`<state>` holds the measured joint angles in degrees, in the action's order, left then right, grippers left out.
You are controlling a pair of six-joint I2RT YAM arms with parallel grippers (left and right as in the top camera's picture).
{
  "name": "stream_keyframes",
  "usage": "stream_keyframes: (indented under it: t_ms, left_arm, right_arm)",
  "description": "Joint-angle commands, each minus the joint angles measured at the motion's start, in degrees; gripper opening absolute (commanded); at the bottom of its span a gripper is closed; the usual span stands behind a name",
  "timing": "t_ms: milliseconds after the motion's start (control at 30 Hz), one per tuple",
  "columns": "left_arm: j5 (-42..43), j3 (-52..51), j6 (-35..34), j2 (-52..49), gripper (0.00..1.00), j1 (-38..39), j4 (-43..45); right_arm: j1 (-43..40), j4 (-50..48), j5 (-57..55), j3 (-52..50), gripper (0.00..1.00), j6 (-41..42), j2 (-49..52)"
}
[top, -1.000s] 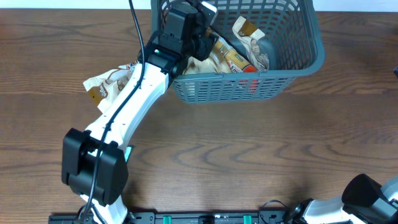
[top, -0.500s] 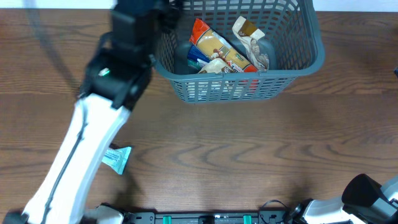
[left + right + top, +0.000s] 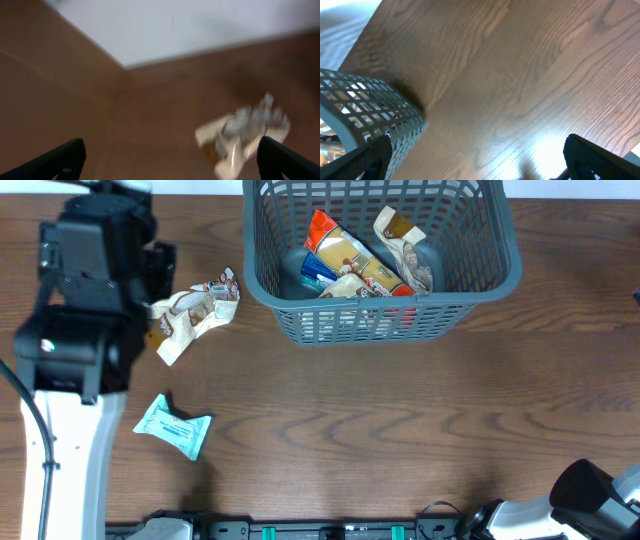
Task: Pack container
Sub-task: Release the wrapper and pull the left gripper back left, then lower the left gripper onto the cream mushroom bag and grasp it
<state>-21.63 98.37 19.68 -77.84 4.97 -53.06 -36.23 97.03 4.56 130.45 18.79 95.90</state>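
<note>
Holds left tool wide apart, empty, near crumpled wrapper on bench beside basket; shows right tool wide apart too

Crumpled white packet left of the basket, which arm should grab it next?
Left: its open gripper hangs beside the crumpled white packet, while the right arm sits far across the table.

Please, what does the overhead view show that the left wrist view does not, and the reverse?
Only the overhead view: the container with packets inside it, and a teal packet lying on the table. Only the left wrist view: the left end effector from close, its fingers wide apart with nothing between them. Both: the crumpled white-and-brown packet on the table, blurred in the wrist view.
</note>
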Motion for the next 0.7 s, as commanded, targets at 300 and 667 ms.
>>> stream_keyframes:
  t_ms: [300,667]
  left_arm:
    - [36.7,0.2,10.4,-18.4,0.98,-12.7,-3.5]
    - [32.5,0.2,15.7,-34.9,0.98,-12.5,-5.0]
  right_arm:
    - [-0.5,0.2,0.4,0.7,0.99,-0.9,-0.2]
    - [-0.5,0.2,0.4,0.7,0.99,-0.9,-0.2]
